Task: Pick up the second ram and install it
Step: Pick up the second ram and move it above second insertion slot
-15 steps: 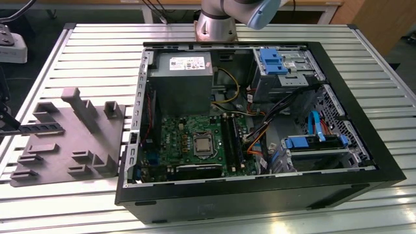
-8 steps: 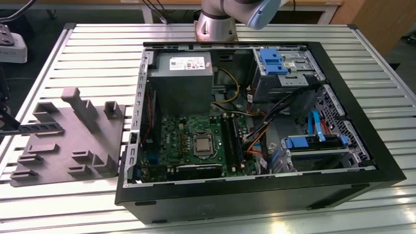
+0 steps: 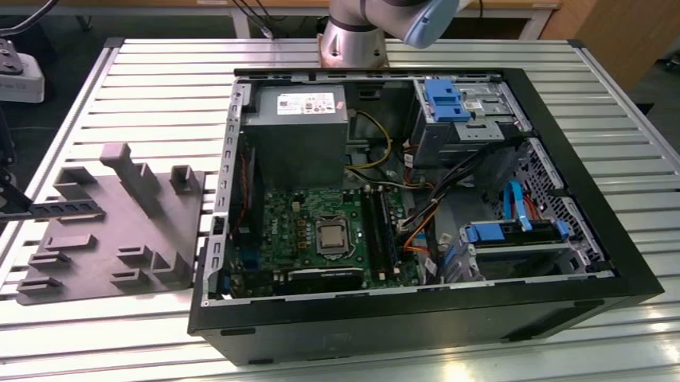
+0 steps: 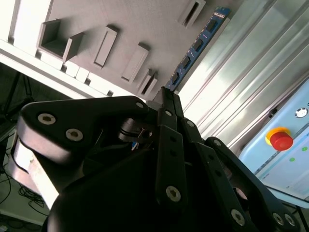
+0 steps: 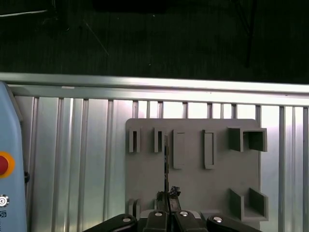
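Second ram [image 4: 195, 48] is pinched by one end in my end effector [image 4: 166, 93] and juts out over the slotted grey holder [image 5: 193, 179]. In the exterior view I see that holder on the desk [image 3: 159, 79], at nine o'clock from the open computer case [image 3: 425, 318].

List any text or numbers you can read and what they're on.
No text is readable.
Too small: white label on the grey metal power supply box.
Blurred: chips on the thin dark blue-green memory board in the end effector.
Too small: marks on the light-blue panel with the round red button.
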Action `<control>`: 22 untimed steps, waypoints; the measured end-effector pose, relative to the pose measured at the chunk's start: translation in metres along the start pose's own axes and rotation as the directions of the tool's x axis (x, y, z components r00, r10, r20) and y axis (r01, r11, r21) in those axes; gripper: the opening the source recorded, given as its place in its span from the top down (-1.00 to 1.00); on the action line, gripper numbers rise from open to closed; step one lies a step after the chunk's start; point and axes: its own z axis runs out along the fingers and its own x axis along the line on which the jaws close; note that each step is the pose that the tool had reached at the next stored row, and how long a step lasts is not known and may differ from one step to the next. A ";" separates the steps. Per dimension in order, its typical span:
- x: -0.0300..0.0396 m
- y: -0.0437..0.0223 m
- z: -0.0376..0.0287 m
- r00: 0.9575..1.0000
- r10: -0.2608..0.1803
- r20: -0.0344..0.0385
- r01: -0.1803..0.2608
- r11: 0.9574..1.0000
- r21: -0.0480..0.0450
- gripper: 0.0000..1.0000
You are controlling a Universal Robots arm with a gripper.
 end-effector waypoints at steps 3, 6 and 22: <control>0.0000 0.0001 -0.0019 1.000 0.000 0.000 0.000 1.000 0.000 0.76; -0.0001 0.0001 -0.0036 1.000 0.000 0.000 0.000 1.000 0.000 0.76; -0.0003 0.0003 -0.0105 1.000 0.000 0.000 0.000 1.000 0.000 0.76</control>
